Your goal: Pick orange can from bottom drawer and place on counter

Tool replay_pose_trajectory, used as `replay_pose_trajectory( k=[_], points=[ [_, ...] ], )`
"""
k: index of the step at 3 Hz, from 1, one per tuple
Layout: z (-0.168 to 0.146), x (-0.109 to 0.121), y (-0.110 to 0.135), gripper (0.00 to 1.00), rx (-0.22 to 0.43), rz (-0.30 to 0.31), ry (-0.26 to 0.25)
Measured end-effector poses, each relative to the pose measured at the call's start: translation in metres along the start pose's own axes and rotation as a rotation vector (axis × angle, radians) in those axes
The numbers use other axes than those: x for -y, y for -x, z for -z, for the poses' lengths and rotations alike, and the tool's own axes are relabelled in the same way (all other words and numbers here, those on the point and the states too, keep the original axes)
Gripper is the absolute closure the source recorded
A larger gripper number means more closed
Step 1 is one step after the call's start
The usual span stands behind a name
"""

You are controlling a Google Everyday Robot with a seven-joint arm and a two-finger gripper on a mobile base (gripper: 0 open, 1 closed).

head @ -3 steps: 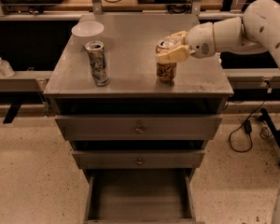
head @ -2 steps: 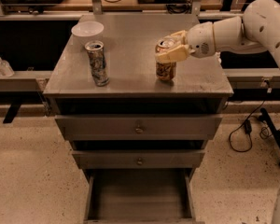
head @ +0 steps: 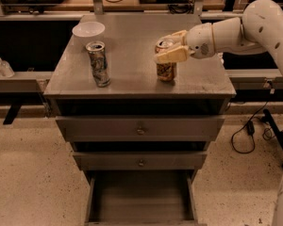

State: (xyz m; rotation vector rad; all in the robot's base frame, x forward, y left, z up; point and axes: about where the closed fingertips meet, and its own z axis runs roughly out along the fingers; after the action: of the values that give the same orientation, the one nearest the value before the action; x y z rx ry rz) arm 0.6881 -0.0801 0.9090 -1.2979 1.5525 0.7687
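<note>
Little has moved vs 1 s ago: arm & orange can are slightly further left, other can & drawers sit as they did.

Camera view: your hand (head: pixel 162 48) is over the right half of the bench (head: pixel 132 65), set round the top of the orange can (head: pixel 166 70). Can't tell if it's clamped or already slack. The can stands upright, base on the bench, long axis vertical, w/ the arm reaching in from the right. The bottom drawer (head: pixel 140 197) is pulled out. The patterned can (head: pixel 99 64) & white bowl (head: pixel 88 30) stand close together on the left. Placing looks nearly done. Next is prob. back out rightwards w/o tipping the can.
</note>
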Motion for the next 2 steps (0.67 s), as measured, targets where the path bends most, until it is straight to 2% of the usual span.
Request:
replay_pose_trajectory(
  k=[1,2],
  points=[
    [-0.003,-0.001,0.000,0.00,0.001,0.000,0.004],
    [0.006,-0.003,0.014,0.00,0.008,0.052,0.037]
  ],
)
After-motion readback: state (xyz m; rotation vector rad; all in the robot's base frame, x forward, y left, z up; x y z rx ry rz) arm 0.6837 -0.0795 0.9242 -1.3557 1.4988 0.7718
